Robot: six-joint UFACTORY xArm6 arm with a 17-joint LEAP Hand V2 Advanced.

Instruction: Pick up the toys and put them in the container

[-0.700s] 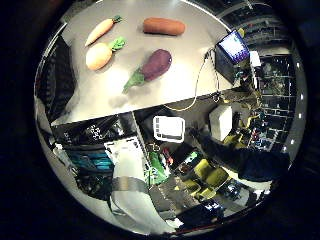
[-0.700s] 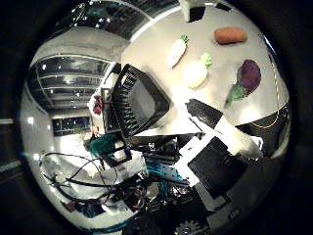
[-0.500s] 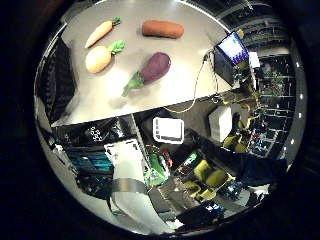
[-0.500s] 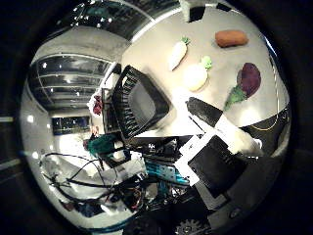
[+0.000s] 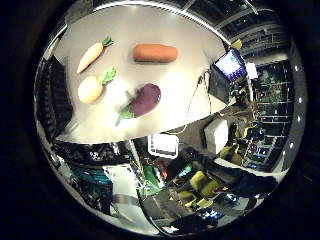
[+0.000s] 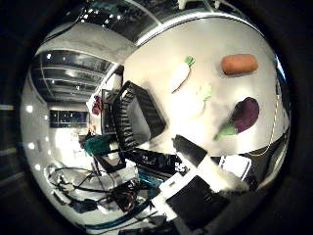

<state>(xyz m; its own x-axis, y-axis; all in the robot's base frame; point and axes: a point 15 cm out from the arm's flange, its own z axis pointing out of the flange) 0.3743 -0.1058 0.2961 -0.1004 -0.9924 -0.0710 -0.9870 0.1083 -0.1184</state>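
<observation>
Several plush toys lie on the grey table (image 5: 190,85), far below my palm: a purple eggplant (image 5: 145,100), an orange sausage-shaped toy (image 5: 155,53), a pale carrot-shaped toy (image 5: 91,56) and a round yellow turnip (image 5: 91,89). The black slatted container (image 6: 137,122) stands on the table beside the pale carrot and the turnip, and it looks empty. My right hand (image 6: 205,166) shows as a black and white finger that reaches out straight over the table's near edge. It touches nothing and holds nothing.
A small monitor (image 5: 230,65) stands at the table's corner, with a cord running from it across the table edge. Below the table edge lie a white box (image 5: 163,145), equipment and yellow chairs (image 5: 200,182).
The whole picture has shifted, so the palm has moved; the table and toys sit nearer the middle of both views and look slightly larger. The toys themselves have not moved.
</observation>
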